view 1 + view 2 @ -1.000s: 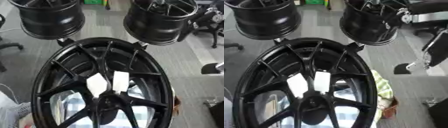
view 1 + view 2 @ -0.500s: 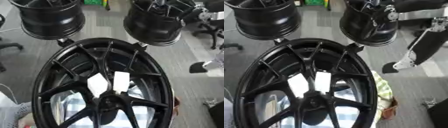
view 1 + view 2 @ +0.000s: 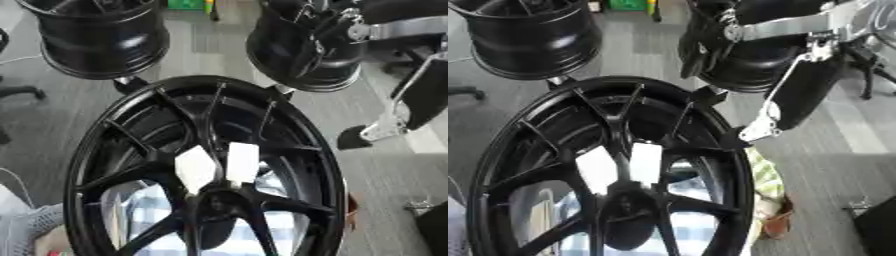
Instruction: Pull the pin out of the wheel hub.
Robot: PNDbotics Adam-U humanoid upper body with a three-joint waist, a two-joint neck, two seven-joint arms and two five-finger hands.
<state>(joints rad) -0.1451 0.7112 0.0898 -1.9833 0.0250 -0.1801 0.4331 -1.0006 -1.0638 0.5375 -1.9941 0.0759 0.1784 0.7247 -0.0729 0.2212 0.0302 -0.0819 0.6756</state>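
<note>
Left eye view: black wheel hub (image 3: 210, 170) fills centre, right hand (image 3: 353, 137) dark at its 3 o'clock rim, fingers unreadable; right eye view: same hand above rim at 2 o'clock, pin not discernible.

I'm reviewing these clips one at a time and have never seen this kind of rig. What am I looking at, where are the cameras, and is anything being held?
Both pictures come from one stereo camera in a humanoid robot's head, looking down; they show the same moment from its left and right eye. The big black spoked ring filling the lower half is a wheel hub standing close to the camera, with two white tags near its centre. Two more black rims sit behind it on a grey floor. The black and silver limb coming in from the upper right is the robot's right arm, reaching down beside the hub's right edge. Its hand is not clearly visible, so I can't say whether it holds anything. The left hand is out of view. I can't make out the pin.
</note>
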